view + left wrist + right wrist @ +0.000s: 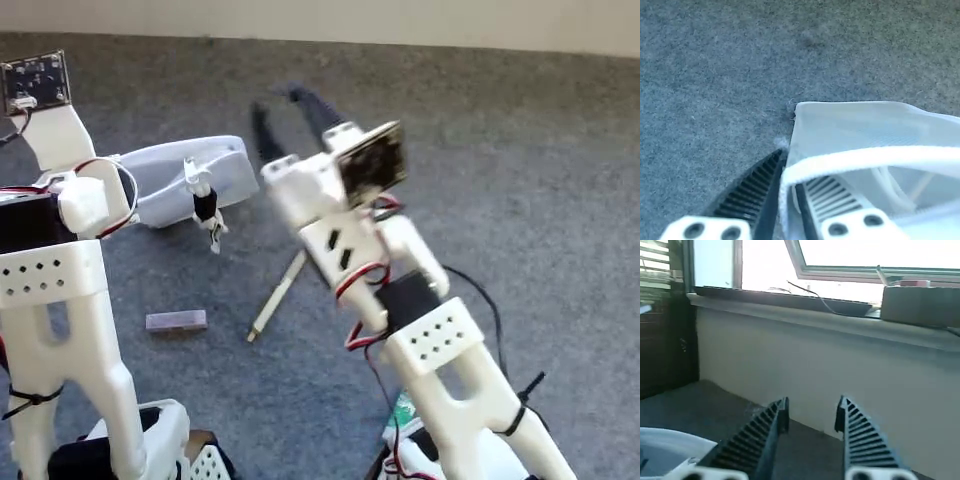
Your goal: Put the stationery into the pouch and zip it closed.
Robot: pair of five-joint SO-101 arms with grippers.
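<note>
The task looks to be at an early stage. The pouch (180, 170) is held up off the grey surface (520, 180) at the far left, and the left claw (790, 167) is closed on its rim, one finger inside the mouth and one outside, so the opening is held. Pale shapes show inside the pouch (860, 130), but I cannot tell whether they are stationery. At least two pieces are out on the surface: a pencil (280, 292) lying at a slant near the middle, and a small block (176, 321), probably an eraser, just beside it and apart from the pouch. A small white-and-black item (205, 205) that I cannot identify sits against the pouch's near edge. The right claw (278, 105) is raised above the surface, partly open with nothing in it, pointing toward the wall (812, 402). Both loose pieces need loading, and the zip is not yet drawn.
</note>
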